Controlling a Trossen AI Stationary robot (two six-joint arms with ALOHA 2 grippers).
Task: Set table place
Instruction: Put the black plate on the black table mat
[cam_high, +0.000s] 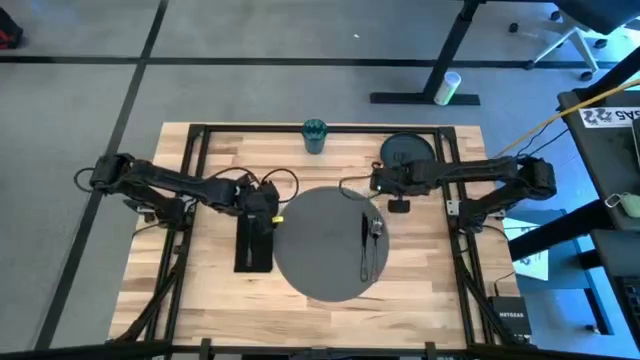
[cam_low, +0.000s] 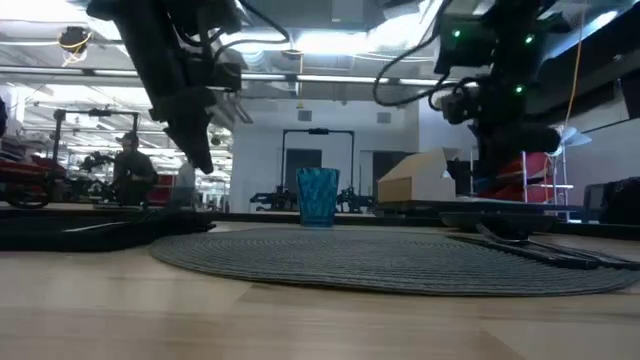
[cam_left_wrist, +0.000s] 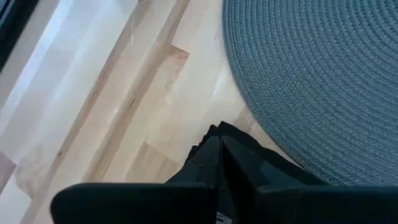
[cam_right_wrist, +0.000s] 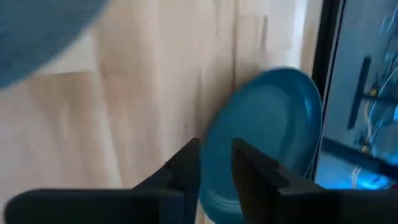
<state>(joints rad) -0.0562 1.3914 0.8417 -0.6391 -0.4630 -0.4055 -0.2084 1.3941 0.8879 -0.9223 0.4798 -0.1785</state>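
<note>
Across the light wood bench (cam_high: 210, 290), open planks on the near side and at the near left corner; black frame rails along the left, right and far edges. At centre, round grey mat (cam_high: 332, 243), with a knife and a fork or spoon (cam_high: 371, 246) lying on its right part, side by side, handles toward the near edge. Just beside the mat's left rim, black napkin (cam_high: 254, 250), a long folded strip. Near the far edge, teal cup (cam_high: 315, 136) upright, well apart from the mat. At the far right, dark round plate (cam_high: 407, 152), off the mat, close to the right rail.

No readable writing on the bench things; white lettering on a dark box at the bench's near right corner, outside the rail, too small to read.

Left pincer (cam_high: 262, 214) over the far end of the napkin, just left of the mat; fingers (cam_left_wrist: 211, 165) pressed together, raised above the bench in the low view. Right pincer (cam_right_wrist: 216, 163) at the near rim of the plate, fingers apart, not gripping it.
</note>
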